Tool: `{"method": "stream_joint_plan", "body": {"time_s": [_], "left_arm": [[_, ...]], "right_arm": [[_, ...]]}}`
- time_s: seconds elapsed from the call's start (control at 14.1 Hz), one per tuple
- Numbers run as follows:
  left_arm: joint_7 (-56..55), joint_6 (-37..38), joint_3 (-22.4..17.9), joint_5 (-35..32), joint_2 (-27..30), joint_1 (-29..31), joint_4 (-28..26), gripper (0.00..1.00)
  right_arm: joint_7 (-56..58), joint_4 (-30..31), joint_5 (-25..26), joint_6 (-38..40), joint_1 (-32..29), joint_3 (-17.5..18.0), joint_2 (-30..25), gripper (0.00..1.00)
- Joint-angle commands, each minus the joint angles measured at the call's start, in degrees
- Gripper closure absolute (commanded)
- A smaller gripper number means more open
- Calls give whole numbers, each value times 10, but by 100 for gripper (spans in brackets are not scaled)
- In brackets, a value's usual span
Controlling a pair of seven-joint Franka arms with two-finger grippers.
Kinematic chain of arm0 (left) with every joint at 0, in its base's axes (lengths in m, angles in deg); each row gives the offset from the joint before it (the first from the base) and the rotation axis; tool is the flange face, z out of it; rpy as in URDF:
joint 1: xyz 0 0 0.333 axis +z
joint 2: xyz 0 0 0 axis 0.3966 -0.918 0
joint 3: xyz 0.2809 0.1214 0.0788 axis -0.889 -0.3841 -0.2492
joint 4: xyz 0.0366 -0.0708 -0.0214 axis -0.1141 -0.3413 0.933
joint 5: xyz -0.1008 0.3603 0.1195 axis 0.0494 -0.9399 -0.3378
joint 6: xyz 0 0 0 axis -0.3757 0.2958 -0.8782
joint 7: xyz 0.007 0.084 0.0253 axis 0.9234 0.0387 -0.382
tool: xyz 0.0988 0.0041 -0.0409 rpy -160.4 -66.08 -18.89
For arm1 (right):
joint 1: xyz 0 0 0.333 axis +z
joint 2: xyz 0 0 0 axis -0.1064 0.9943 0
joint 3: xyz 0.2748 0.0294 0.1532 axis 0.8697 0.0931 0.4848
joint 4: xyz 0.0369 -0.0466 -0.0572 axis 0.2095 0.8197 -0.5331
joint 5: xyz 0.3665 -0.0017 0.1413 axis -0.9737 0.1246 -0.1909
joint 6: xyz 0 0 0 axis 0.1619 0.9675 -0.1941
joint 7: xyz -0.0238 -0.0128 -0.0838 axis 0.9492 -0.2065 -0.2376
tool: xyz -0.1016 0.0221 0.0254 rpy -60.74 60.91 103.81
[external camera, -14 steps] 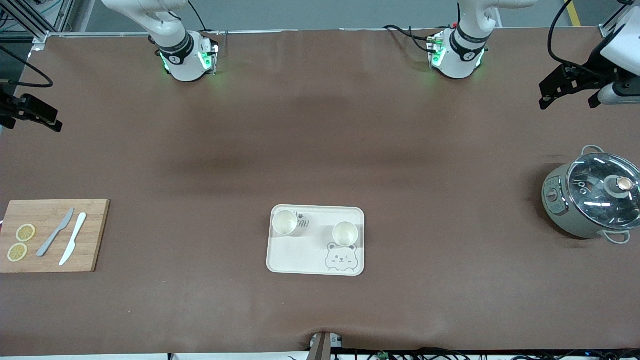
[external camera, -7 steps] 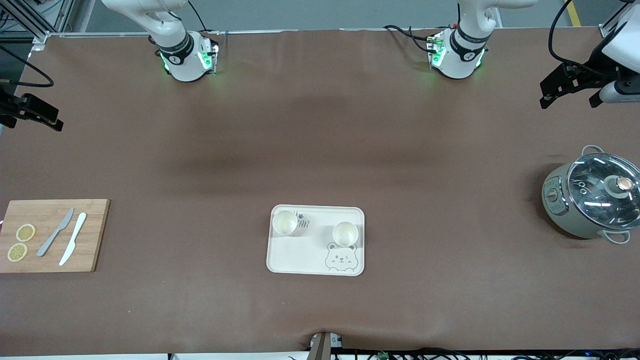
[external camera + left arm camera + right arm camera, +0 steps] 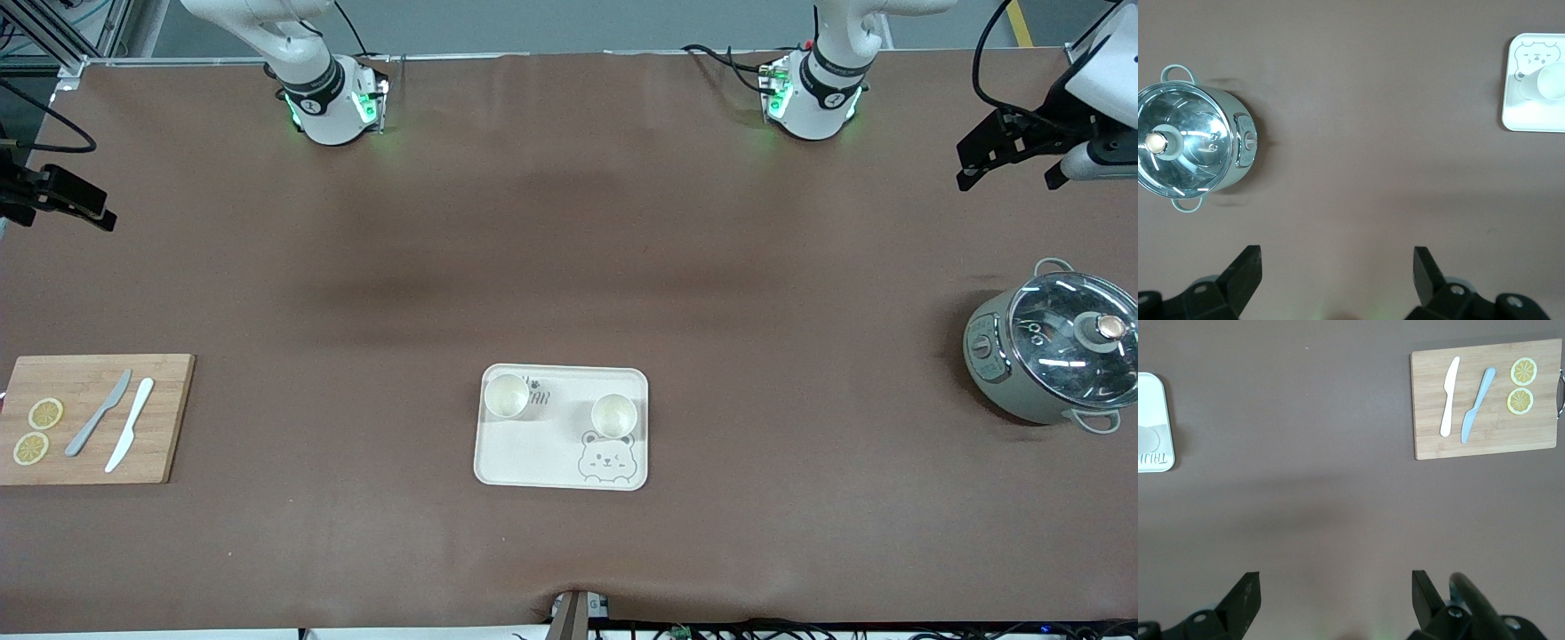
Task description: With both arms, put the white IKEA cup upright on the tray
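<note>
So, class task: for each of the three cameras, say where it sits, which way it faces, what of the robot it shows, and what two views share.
Front view: high across the table, facing both arm bases; shows the tray and both raised grippers, left gripper, right gripper.
Left wrist view: on the left arm, looking down past its open jaws at the pot.
Right wrist view: on the right arm, looking down past its open jaws at the cutting board.
Shared: both wrist views catch the tray's edge.

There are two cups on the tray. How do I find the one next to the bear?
Find the cream rectangular tray with a raised rim in the middle of the brown table. Two small white round cups stand upright on it. Yours touches the cartoon bear face's ears; the other cup sits in a corner by the printed letters.
</note>
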Motion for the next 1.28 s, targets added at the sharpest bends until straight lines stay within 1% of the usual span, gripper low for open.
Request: {"method": "stream_joint_plan", "body": {"time_s": [0.0, 0.07, 0.28, 1.21], "left_arm": [[8, 9, -1, 5, 10, 3, 3, 0], [9, 10, -2, 7, 10, 3, 2, 0], [7, 14, -1, 10, 8, 2, 8, 0], [8, 19, -5, 10, 11, 5, 5, 0]], "right_arm": [[-4, -11, -12, 9, -13, 3, 4, 0], [-4, -11, -12, 9, -18, 6, 4, 0], [-4, -11, -12, 9, -49, 45, 3, 0], [-4, -11, -11, 13, -45, 44, 3, 0]]}}
